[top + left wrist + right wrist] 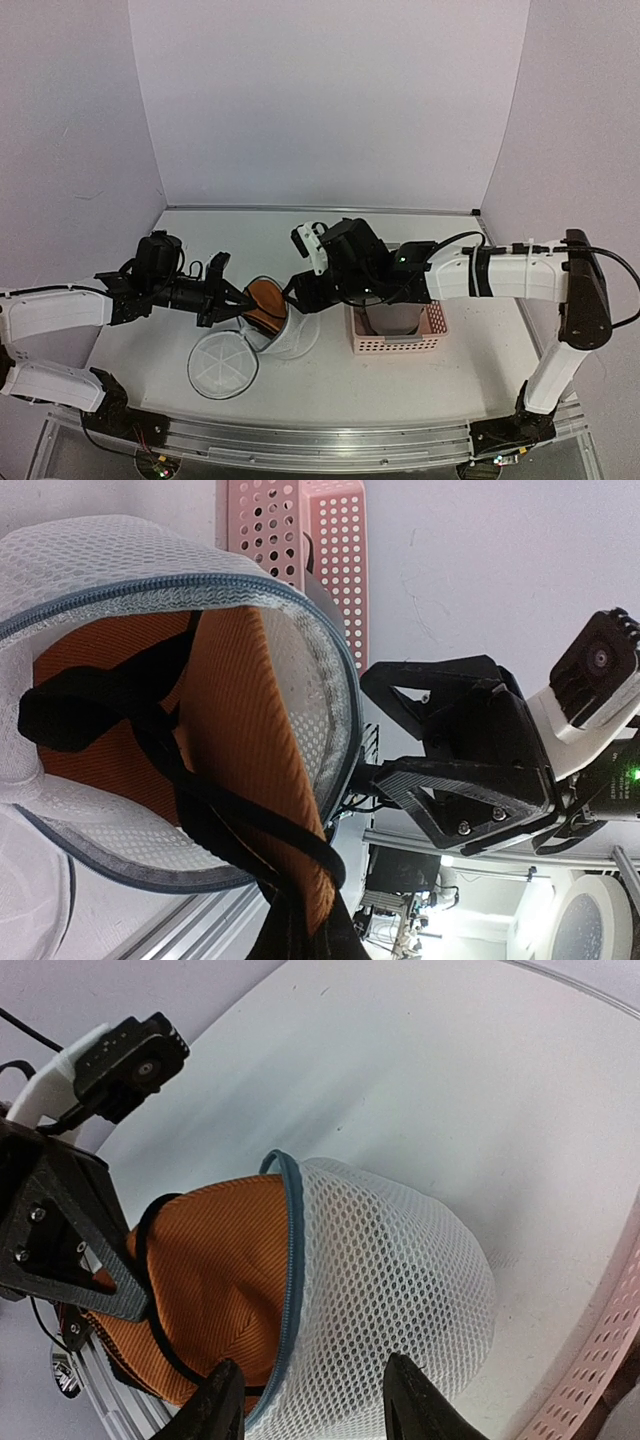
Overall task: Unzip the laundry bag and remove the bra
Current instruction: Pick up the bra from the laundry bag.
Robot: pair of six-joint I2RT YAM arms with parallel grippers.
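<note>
My left claw (240, 300) sits at the mouth of the laundry bag (400, 1280). Its fingertips come together on the edge of the bra (240, 710), so I judge it closed on the orange cup, though my own wrist view hides the tips themselves. My right claw (312, 1400) is part open and straddles the mesh wall just behind the zipper rim (292, 1260). Whether its fingers press the mesh I cannot tell.

The bag stands on its base on the table (420, 390), tilted a little, between my two arms. Its unzipped lid (222, 362) is flopped flat on the near-left side, and the pink basket (400, 343) stands just to its right. The bag's long axis runs upward, with the open mouth facing up and tilted left, toward my left claw. The bra is half out: one cup bulges past the rim, while the black straps loop back inside.

So the way out is upward, through the open mouth. My left arm is the nearer one for pulling, and my right is placed to hold the bag back. I reckon a strap could snag on the rim.
</note>
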